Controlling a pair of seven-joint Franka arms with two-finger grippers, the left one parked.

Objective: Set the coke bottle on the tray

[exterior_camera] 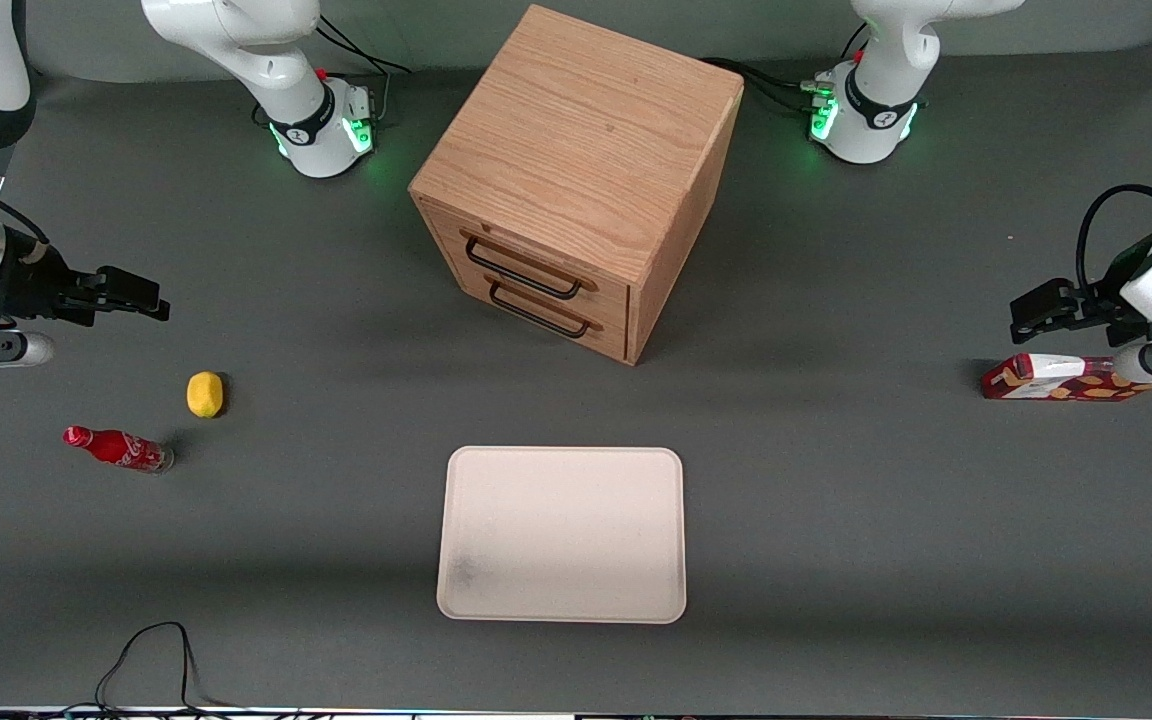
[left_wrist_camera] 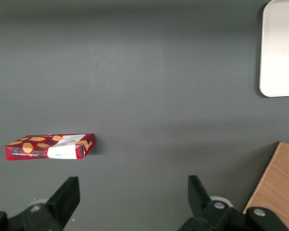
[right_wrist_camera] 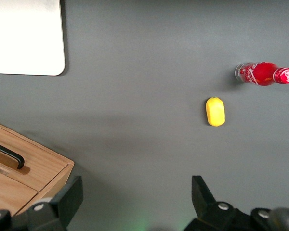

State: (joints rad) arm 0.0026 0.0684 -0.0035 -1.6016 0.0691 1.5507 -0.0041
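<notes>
Right arm's black two-finger gripper (exterior_camera: pixel 141 293) is hovering at the working arm's end of the table, fingers spread, gripping nothing. Small red coke bottle (exterior_camera: pixel 117 448) is sitting near a yellow lemon (exterior_camera: pixel 205 393), well apart from the pale beige rectangular tray (exterior_camera: pixel 562 533).

The coke bottle (exterior_camera: pixel 118 449) was bright red with a red cap and white lettering. Near it lay a plain yellow lemon (exterior_camera: pixel 205 394). The tray (exterior_camera: pixel 563 534) was pale beige with a faint grey smudge near one corner. The cabinet (exterior_camera: pixel 576 180) showed light oak grain and black handles. The carton (exterior_camera: pixel 1061 378) was red and white with orange marks. The gripper (exterior_camera: pixel 141 294), above the dark grey table (exterior_camera: pixel 836 500), was black
</notes>
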